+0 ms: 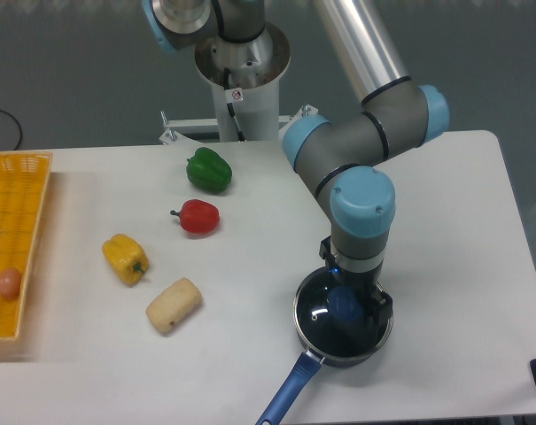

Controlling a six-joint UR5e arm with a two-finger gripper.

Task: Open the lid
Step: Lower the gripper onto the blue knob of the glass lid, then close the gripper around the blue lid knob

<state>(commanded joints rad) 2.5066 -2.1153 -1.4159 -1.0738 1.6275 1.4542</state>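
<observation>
Now | pincer (345, 304) down over lid (321, 319) knob (342, 304) | grip state: cannot tell | lid on saucepan (296, 384)

White table (480, 221), seemingly grey floor (73, 62)
</observation>
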